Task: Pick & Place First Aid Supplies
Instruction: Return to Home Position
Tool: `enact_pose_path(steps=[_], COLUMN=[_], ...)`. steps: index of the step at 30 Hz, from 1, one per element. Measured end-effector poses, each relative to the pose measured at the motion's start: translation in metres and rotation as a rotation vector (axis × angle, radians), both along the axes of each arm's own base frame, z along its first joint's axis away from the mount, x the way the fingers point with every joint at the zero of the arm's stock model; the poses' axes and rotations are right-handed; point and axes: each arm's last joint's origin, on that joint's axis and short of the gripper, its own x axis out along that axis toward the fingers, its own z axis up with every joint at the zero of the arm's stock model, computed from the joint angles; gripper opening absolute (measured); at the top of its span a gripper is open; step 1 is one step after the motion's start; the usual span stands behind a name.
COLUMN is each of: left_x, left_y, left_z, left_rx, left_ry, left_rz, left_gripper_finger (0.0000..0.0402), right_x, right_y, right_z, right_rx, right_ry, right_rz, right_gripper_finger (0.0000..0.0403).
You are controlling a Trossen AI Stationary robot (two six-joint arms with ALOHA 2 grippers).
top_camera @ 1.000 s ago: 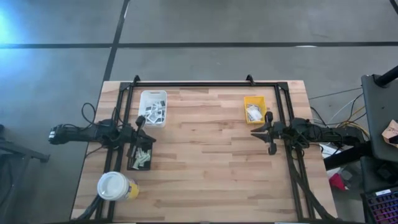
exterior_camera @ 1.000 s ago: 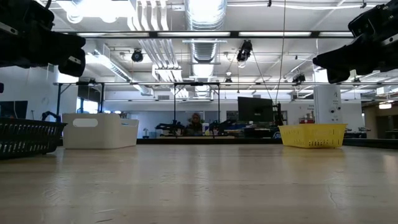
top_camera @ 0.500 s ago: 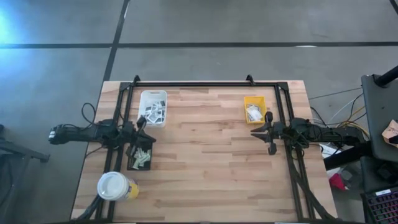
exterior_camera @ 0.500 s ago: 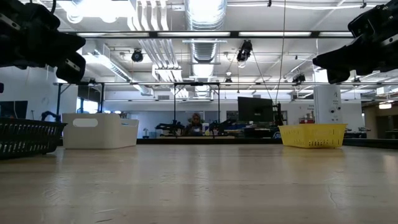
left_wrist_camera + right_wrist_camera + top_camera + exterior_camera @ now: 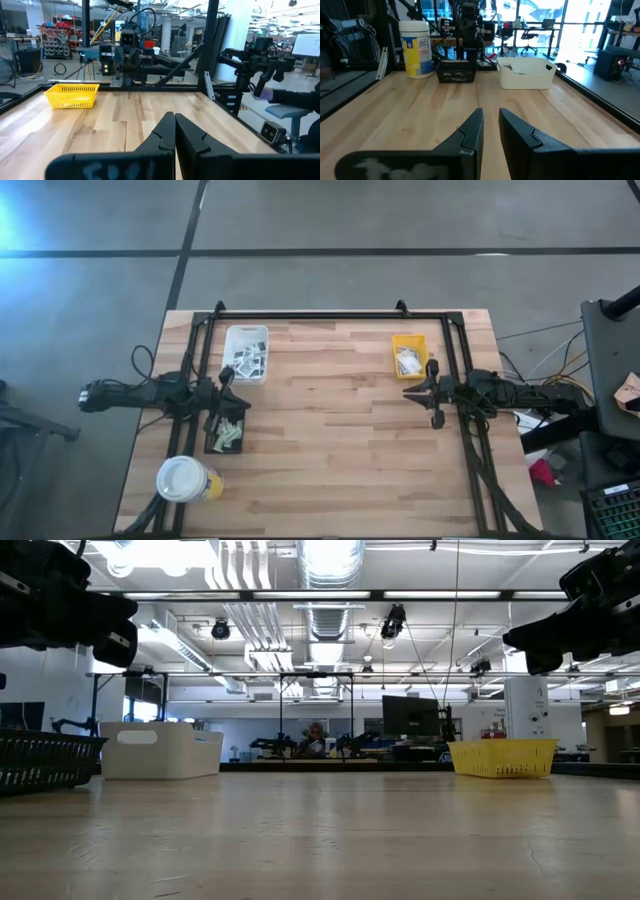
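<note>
The first aid supplies lie as small white packets in three trays: a white tray [image 5: 246,352] at the far left, a yellow tray [image 5: 409,355] at the far right and a black tray [image 5: 225,432] at the left. My left gripper [image 5: 243,396] hovers level above the black tray's far end, pointing toward the table's middle, and its fingers [image 5: 175,136] are shut with nothing between them. My right gripper [image 5: 406,393] hovers level at the right side, just nearer than the yellow tray. It is open by a narrow gap [image 5: 491,125] and holds nothing.
A large white-topped canister of wipes stands at the near left corner. A black frame [image 5: 330,314] runs along the far edge and both sides. The bare wooden tabletop [image 5: 330,430] lies between the two arms.
</note>
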Motion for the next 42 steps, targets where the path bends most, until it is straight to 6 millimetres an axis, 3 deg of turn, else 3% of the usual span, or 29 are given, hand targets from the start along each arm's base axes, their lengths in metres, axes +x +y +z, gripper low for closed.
enact_pose_path(steps=[42], left_x=[0.0], left_y=[0.0], left_z=[0.0002], left_rx=[-0.036], left_ry=[0.004], left_rz=[0.0], left_gripper_finger=[0.0003], right_x=[0.0], right_y=[0.0], right_z=[0.0], right_rx=[0.0], right_ry=[0.0], right_rz=[0.0], right_gripper_finger=[0.0057])
